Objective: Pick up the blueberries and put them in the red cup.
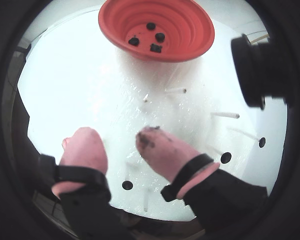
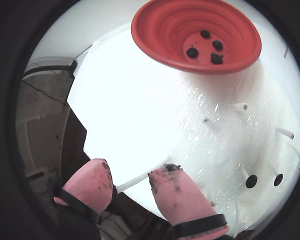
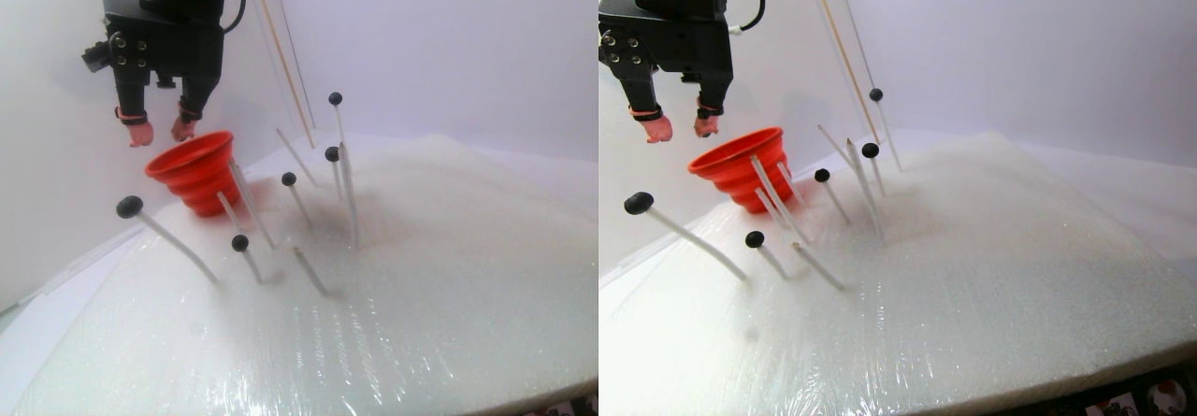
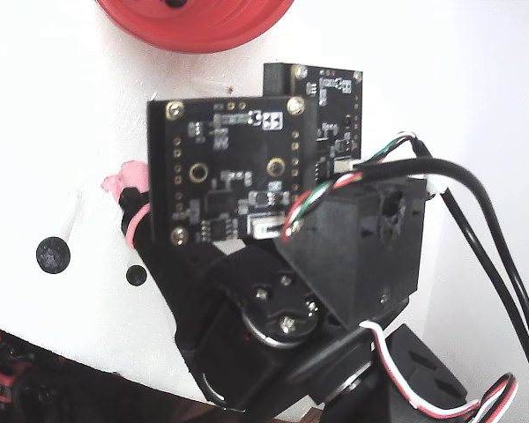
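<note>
White foam sheeting (image 3: 421,276) wrapped in clear film covers the table, with a pale wall behind it in the stereo pair view. Near the sheet's far left corner in that view sits the red cup (image 3: 192,180), a ribbed, collapsible cone with its wide mouth up. Four blueberries (image 1: 155,48) lie on the cup's flat bottom in both wrist views, close together and dark against the red. Thin white sticks (image 3: 348,192) stand tilted in the foam to the right of and in front of the cup; several carry a dark berry on their tips (image 3: 129,207), while a few others look bare. The gripper (image 3: 161,132) hangs just above and to the left of the cup's rim, its black body held by the arm that comes down from the top of the frame. Its two pink-capped fingers (image 1: 162,150) are spread apart, so the hand is released and carries nothing. The right-hand fingertip in both wrist views is smeared with dark stains. In the fixed view a green-black circuit board (image 4: 234,172) on the wrist blocks most of the scene, with the cup's edge (image 4: 194,26) showing beyond it at the top.
</note>
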Robot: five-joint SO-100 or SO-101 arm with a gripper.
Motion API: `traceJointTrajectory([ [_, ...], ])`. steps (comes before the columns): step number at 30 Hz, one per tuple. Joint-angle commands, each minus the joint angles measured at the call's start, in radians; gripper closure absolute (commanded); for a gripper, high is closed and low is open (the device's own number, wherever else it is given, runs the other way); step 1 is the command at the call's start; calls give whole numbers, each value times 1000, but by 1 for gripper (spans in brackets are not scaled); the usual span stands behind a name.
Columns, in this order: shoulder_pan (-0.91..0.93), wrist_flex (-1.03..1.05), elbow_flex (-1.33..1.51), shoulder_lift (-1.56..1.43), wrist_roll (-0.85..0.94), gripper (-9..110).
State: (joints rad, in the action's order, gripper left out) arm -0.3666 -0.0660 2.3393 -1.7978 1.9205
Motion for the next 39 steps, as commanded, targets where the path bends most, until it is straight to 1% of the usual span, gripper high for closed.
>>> traceJointTrajectory([
  [1, -83, 2, 28, -109, 21, 87],
  [23, -109, -12, 138, -87, 37, 87],
  [39, -115, -109, 158, 29, 46, 86],
])
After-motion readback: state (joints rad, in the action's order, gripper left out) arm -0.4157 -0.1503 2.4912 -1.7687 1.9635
